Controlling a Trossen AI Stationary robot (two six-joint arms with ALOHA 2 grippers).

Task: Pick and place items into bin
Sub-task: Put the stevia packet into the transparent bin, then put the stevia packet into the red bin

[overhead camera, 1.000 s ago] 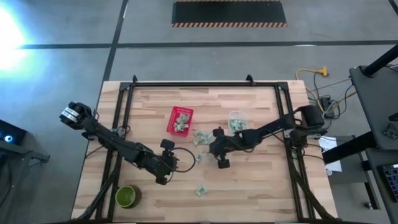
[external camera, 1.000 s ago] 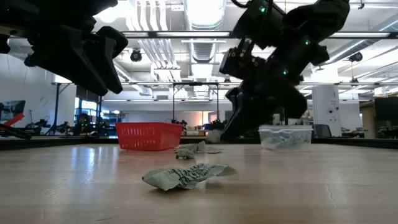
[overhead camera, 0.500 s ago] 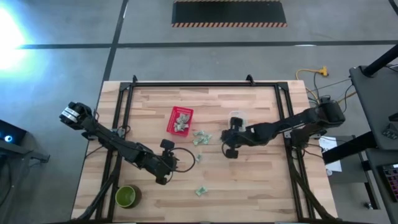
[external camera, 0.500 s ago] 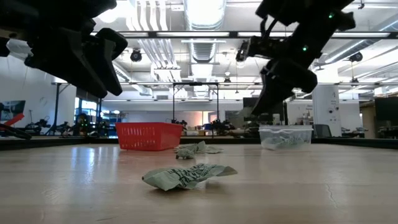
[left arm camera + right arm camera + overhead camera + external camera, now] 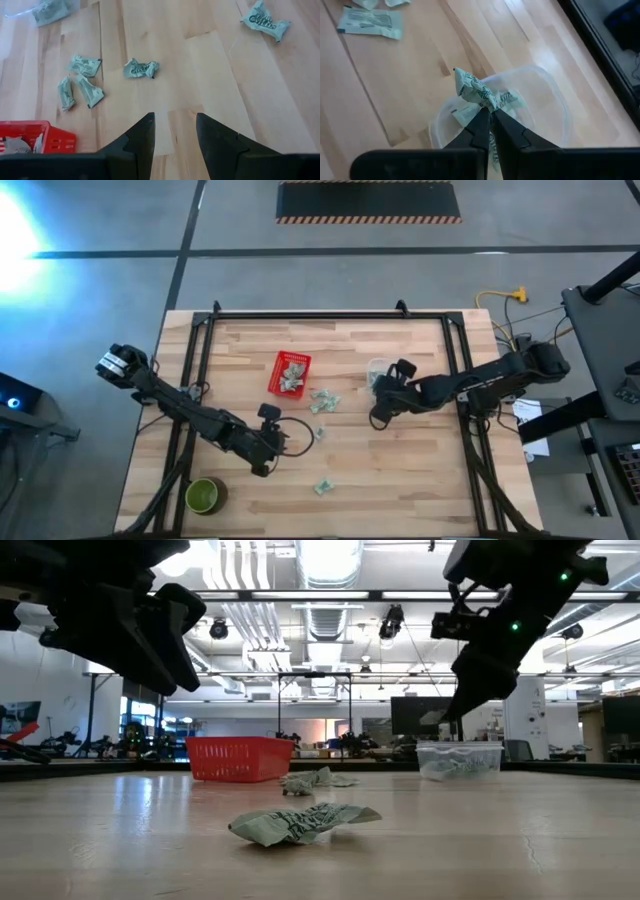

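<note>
Small pale green-and-white packets lie loose on the wooden table: a cluster [image 5: 322, 402], one nearer [image 5: 320, 433] and one toward the near edge [image 5: 322, 487]. More packets lie in the red basket [image 5: 290, 373] and in the clear tub [image 5: 376, 370]. My right gripper [image 5: 381, 394] hangs over the clear tub [image 5: 555, 95], shut on one packet [image 5: 475, 90]. My left gripper [image 5: 174, 127] is open and hovers above bare wood on the near left, short of a packet [image 5: 141, 68]. My right gripper [image 5: 489, 114] pinches a crumpled packet by its lower end [image 5: 485, 102] between its two fingertips, coming from above and slanting down. The packet is lifted clear and sticks out past the fingertips, over the clear tub's opening.
A round green bowl [image 5: 205, 496] stands at the near left corner. A black frame rail [image 5: 200, 370] runs along the table's left, far and right sides. Bare wood lies on the near right part of the table [image 5: 420, 480].
My right gripper has moved from the loose packets in the middle toward the table's right and far side, rising, and now hangs over the clear tub. It stayed shut.
</note>
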